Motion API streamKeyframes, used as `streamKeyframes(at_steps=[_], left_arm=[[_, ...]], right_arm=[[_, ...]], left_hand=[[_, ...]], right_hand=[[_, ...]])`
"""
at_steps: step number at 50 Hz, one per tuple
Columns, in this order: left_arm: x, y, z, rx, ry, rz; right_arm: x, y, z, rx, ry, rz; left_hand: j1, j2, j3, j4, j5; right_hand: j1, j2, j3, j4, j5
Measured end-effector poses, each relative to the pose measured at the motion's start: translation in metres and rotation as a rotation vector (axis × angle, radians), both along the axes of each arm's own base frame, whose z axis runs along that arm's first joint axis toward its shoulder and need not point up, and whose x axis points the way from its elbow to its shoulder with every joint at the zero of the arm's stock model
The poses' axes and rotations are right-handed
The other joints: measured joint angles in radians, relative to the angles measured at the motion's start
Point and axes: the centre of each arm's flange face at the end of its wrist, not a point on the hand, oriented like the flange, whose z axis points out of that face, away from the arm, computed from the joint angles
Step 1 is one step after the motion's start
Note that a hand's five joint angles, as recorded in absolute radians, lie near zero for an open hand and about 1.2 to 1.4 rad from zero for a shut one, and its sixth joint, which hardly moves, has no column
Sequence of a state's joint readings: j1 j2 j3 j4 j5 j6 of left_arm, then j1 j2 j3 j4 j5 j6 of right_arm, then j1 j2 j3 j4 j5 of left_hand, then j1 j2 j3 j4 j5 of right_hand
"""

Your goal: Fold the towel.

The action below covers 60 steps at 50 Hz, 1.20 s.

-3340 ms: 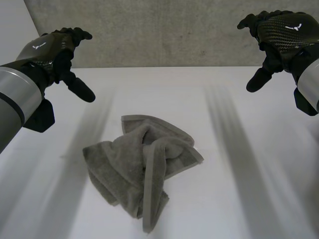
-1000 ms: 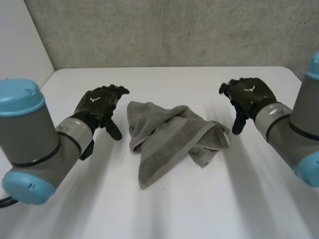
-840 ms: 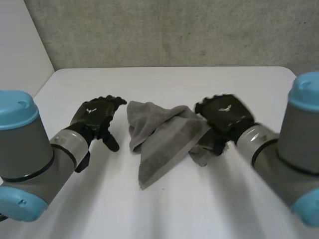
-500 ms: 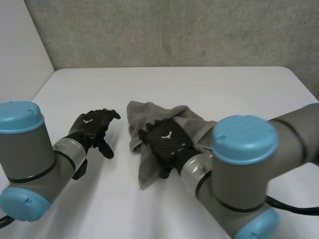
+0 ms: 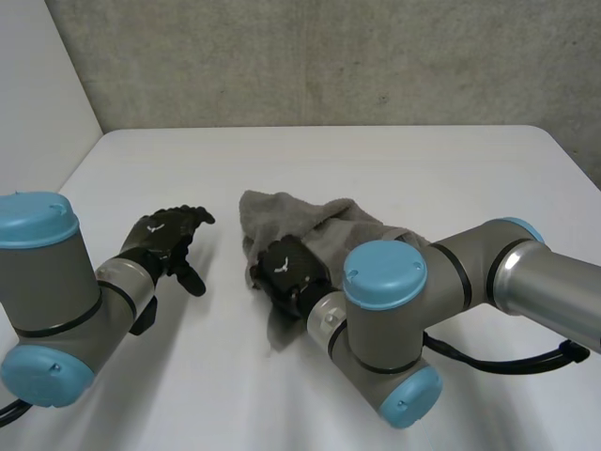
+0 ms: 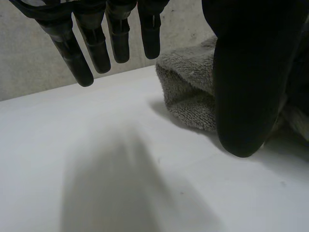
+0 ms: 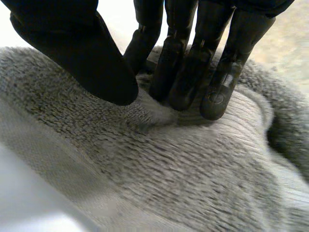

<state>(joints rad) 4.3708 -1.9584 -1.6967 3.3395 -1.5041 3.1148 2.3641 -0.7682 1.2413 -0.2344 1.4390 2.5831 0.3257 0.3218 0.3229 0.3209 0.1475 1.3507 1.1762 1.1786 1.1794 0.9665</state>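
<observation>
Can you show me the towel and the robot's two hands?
towel (image 5: 329, 225), head view, the rumpled middle of the cloth.
left hand (image 5: 161, 237), head view, the back of the hand.
right hand (image 5: 285, 268), head view, the back of the hand, on the towel.

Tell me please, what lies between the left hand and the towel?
Only bare white table. The head view shows the left hand apart from the towel, with nothing in the gap.
</observation>
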Motion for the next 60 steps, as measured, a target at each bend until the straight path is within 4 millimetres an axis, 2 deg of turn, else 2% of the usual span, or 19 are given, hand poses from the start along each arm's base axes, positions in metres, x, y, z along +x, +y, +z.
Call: streamKeyframes(at_steps=[3, 8, 10, 11, 13, 16, 17, 19, 25, 35, 39, 43, 44, 45, 46, 48, 49, 51, 60], left_arm=[[-0.001, 0.001, 0.0, 0.0, 0.0, -0.004], [-0.005, 0.002, 0.0, -0.002, 0.002, -0.018], [-0.007, 0.003, 0.0, -0.004, 0.003, -0.026], [-0.007, 0.003, 0.0, -0.004, 0.003, -0.026], [-0.012, 0.003, -0.001, -0.006, 0.005, -0.039], [-0.02, 0.002, -0.002, -0.01, 0.009, -0.06], [-0.02, 0.002, -0.002, -0.01, 0.009, -0.06], [-0.029, 0.003, -0.003, -0.014, 0.018, -0.083], [-0.055, 0.006, -0.004, -0.014, 0.067, -0.137], [-0.104, 0.013, -0.003, -0.027, 0.154, -0.23], [-0.114, 0.011, 0.0, -0.046, 0.165, -0.246], [-0.123, 0.002, 0.004, -0.079, 0.18, -0.253], [-0.124, -0.001, 0.004, -0.086, 0.182, -0.252], [-0.125, -0.004, 0.004, -0.089, 0.183, -0.251], [-0.125, -0.006, 0.002, -0.09, 0.183, -0.248], [-0.123, -0.014, -0.002, -0.09, 0.18, -0.237], [-0.122, -0.017, -0.005, -0.089, 0.177, -0.232], [-0.119, -0.024, -0.012, -0.083, 0.162, -0.221], [-0.113, -0.035, -0.041, -0.087, 0.042, -0.224]], right_arm=[[-0.001, -0.009, 0.006, -0.039, -0.024, -0.052], [-0.019, -0.034, 0.027, -0.086, -0.056, -0.168], [-0.038, -0.05, 0.042, -0.099, -0.063, -0.236], [-0.038, -0.05, 0.042, -0.099, -0.063, -0.236], [-0.062, -0.065, 0.056, -0.102, -0.058, -0.306], [-0.087, -0.077, 0.065, -0.087, -0.042, -0.369], [-0.087, -0.077, 0.065, -0.087, -0.042, -0.369], [-0.111, -0.084, 0.069, -0.055, -0.016, -0.417], [-0.137, -0.089, 0.065, -0.001, 0.022, -0.461], [-0.164, -0.103, 0.054, 0.039, 0.054, -0.54], [-0.173, -0.109, 0.054, 0.036, 0.058, -0.571], [-0.192, -0.123, 0.058, 0.024, 0.057, -0.636], [-0.197, -0.125, 0.06, 0.023, 0.055, -0.652], [-0.2, -0.126, 0.061, 0.023, 0.053, -0.661], [-0.203, -0.128, 0.061, 0.026, 0.052, -0.671], [-0.207, -0.128, 0.062, 0.032, 0.051, -0.682], [-0.208, -0.126, 0.062, 0.04, 0.05, -0.685], [-0.206, -0.121, 0.061, 0.06, 0.044, -0.681], [-0.185, -0.1, 0.063, 0.17, -0.078, -0.639]], left_hand=[[0.001, 0.002, 0.002, 0.003, 0.003], [0.031, 0.033, 0.032, 0.034, 0.033], [0.035, 0.041, 0.04, 0.043, 0.04], [0.035, 0.041, 0.04, 0.043, 0.04], [0.039, 0.045, 0.044, 0.045, 0.044], [0.039, 0.046, 0.044, 0.047, 0.044], [0.039, 0.046, 0.044, 0.047, 0.044], [0.039, 0.047, 0.045, 0.048, 0.045], [0.057, 0.063, 0.062, 0.065, 0.061], [0.076, 0.083, 0.081, 0.083, 0.083], [0.076, 0.083, 0.081, 0.083, 0.083], [0.076, 0.083, 0.081, 0.083, 0.083], [0.076, 0.083, 0.081, 0.083, 0.083], [0.076, 0.083, 0.081, 0.083, 0.083], [0.076, 0.083, 0.081, 0.083, 0.083], [0.076, 0.083, 0.081, 0.083, 0.083], [0.076, 0.083, 0.081, 0.083, 0.082], [0.076, 0.082, 0.081, 0.083, 0.082], [0.076, 0.081, 0.08, 0.082, 0.081]], right_hand=[[0.013, 0.002, 0.005, 0.01, 0.014], [0.02, 0.002, 0.005, 0.01, 0.02], [0.021, 0.002, 0.005, 0.01, 0.023], [0.021, 0.002, 0.005, 0.01, 0.023], [0.021, 0.002, 0.005, 0.01, 0.024], [0.022, 0.002, 0.005, 0.013, 0.025], [0.022, 0.002, 0.005, 0.013, 0.025], [0.022, 0.002, 0.006, 0.013, 0.025], [0.022, 0.002, 0.006, 0.013, 0.026], [0.027, 0.002, 0.006, 0.013, 0.027], [0.027, 0.002, 0.006, 0.013, 0.027], [0.027, 0.002, 0.006, 0.013, 0.027], [-0.024, -0.039, -0.023, -0.016, -0.001], [-0.217, -0.21, -0.208, -0.202, -0.17], [-0.217, -0.21, -0.208, -0.202, -0.17], [-0.712, -0.685, -0.682, -0.676, -0.627], [-0.712, -0.685, -0.682, -0.676, -0.627], [-1.007, -0.848, -0.864, -0.864, -0.824], [-1.039, -0.849, -0.87, -0.872, -0.835]])
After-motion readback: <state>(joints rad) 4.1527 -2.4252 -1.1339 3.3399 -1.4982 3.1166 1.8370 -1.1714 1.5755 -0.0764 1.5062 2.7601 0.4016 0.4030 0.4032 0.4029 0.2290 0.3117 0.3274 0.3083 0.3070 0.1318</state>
